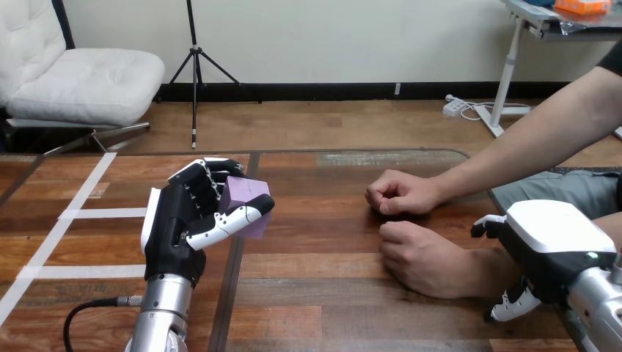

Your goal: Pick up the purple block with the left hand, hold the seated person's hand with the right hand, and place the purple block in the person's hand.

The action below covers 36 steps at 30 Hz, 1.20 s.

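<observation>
One purple block (246, 196) sits clasped by curled fingers of the left hand (174, 229).

Wooden table (330, 293) with white tape strips (110, 213) at left.

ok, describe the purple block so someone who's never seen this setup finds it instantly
Start at the wooden table and look to its left half for the robot's left hand. The purple block sits gripped between that hand's curled fingers and thumb. It is the only purple thing in sight, a pale cube against black-and-white fingers.
</observation>
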Each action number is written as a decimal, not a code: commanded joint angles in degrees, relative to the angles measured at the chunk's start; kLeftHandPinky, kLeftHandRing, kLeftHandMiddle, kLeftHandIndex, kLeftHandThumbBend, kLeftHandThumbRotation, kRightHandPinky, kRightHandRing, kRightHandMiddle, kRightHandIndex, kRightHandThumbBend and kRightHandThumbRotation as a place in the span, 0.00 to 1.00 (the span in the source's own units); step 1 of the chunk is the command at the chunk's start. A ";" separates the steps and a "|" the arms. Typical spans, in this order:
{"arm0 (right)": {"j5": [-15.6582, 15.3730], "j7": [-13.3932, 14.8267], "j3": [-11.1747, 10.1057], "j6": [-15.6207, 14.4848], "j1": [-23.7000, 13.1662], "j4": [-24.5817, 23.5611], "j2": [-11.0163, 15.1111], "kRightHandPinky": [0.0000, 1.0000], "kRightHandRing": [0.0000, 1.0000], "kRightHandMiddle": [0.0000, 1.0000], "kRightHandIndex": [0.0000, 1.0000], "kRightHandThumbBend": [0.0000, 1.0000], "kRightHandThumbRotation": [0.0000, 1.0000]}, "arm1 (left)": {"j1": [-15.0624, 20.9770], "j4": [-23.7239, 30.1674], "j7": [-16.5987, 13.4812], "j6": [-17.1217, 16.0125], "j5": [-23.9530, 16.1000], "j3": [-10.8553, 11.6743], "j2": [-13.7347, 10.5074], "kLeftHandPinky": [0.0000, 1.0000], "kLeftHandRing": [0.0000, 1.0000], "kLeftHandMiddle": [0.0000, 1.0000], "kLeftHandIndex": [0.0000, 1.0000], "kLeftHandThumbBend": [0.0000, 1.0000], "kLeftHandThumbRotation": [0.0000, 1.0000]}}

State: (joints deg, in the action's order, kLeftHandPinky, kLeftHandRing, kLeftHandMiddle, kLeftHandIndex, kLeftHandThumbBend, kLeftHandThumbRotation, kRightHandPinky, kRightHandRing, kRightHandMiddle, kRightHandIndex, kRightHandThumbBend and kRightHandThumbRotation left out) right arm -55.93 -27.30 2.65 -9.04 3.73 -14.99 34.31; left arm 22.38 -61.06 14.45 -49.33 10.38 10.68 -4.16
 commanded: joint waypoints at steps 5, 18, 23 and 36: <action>-1.81 -0.41 1.51 -0.70 -5.89 3.19 2.29 0.79 0.81 0.83 0.81 0.86 0.04 | 1.87 2.35 0.23 -1.21 0.00 0.57 -0.60 0.35 0.42 0.48 0.48 0.94 0.06; -3.39 -0.81 4.22 -0.63 -8.47 7.38 3.90 0.81 0.82 0.83 0.81 0.85 0.08 | 1.89 2.13 0.18 -1.72 -0.52 0.40 -0.93 0.35 0.42 0.48 0.48 0.94 0.07; -4.08 -0.45 5.24 -0.20 -9.23 8.77 4.46 0.81 0.82 0.83 0.81 0.84 0.09 | 2.00 1.95 0.24 -1.73 -0.51 0.44 -0.99 0.36 0.42 0.48 0.48 0.93 0.07; -5.32 -1.56 7.92 0.35 -11.86 12.29 5.52 0.82 0.82 0.82 0.81 0.82 0.11 | 1.87 2.11 0.00 -1.16 -0.64 0.37 -0.93 0.35 0.42 0.48 0.48 0.94 0.06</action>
State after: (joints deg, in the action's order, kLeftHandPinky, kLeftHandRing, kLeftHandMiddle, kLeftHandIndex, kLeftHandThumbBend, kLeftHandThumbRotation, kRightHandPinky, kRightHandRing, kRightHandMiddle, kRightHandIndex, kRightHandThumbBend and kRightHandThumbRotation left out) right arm -60.19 -28.77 9.57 -8.85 -3.68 -4.57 37.79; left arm 22.35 -61.05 14.36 -49.37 10.24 10.80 -4.27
